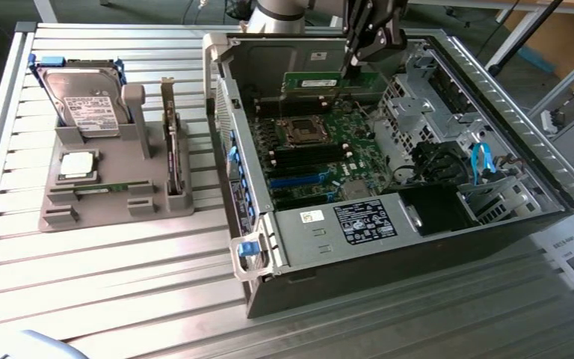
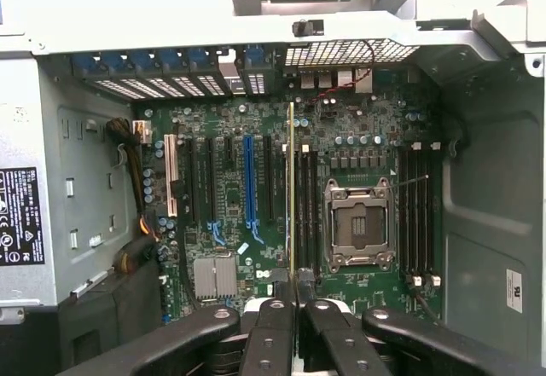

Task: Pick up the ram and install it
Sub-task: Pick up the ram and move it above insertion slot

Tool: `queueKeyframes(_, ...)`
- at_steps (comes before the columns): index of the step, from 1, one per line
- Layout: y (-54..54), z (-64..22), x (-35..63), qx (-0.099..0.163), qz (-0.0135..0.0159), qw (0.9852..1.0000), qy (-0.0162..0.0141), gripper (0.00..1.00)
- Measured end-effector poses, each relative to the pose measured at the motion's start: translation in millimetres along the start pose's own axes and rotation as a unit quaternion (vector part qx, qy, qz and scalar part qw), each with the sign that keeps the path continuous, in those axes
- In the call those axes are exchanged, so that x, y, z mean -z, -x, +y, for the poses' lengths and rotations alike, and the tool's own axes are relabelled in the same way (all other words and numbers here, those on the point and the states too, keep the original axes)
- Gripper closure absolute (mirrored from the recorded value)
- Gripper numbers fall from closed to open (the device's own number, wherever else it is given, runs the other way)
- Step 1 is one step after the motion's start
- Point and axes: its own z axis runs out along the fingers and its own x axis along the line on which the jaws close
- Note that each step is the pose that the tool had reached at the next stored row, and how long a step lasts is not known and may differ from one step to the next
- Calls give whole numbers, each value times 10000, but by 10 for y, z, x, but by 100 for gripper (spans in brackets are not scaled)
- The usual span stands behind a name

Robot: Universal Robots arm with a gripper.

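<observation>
Evidently found the ram (image 1: 317,80) pinched edge-on in the gripper (image 1: 351,73), hung above the memory slots (image 2: 304,205) beside the CPU socket (image 2: 358,222) inside the open computer case (image 1: 297,232). Judged insertion in hand, not seated. Called for square alignment with one slot.

The arm (image 1: 279,13) is reaching down with its wrist pointing downward. The end effector (image 1: 351,72) is hanging low, and its two black fingers (image 2: 275,312) are squeezing close together, pinching the top edge of the ram (image 2: 291,180) between them.
</observation>
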Motion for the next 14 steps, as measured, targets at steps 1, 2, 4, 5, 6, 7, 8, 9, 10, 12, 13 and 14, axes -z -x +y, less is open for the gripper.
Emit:
queueKeyframes(1, 0, 0, -1, 0, 0, 10000, 0, 88)
queueKeyframes(2, 1, 0, -6, 0, -1, 10000, 0, 88)
queueKeyframes(4, 0, 0, -26, 0, -1, 10000, 0, 88)
queueKeyframes(5, 0, 0, -40, 0, -1, 10000, 0, 88)
queueKeyframes(6, 0, 0, -64, 0, -1, 10000, 0, 88)
queueKeyframes(7, 0, 0, -80, 0, -1, 10000, 0, 88)
queueKeyframes(8, 0, 0, -97, 0, -1, 10000, 0, 88)
queueKeyframes(9, 0, 0, -112, 0, -1, 10000, 0, 88)
queueKeyframes(10, 0, 0, -127, 0, -2, 10000, 0, 88)
queueKeyframes(12, 0, 0, -155, 0, -1, 10000, 0, 88)
queueKeyframes(13, 0, 0, -166, 0, -1, 10000, 0, 88)
queueKeyframes(14, 0, 0, -175, 0, -1, 10000, 0, 88)
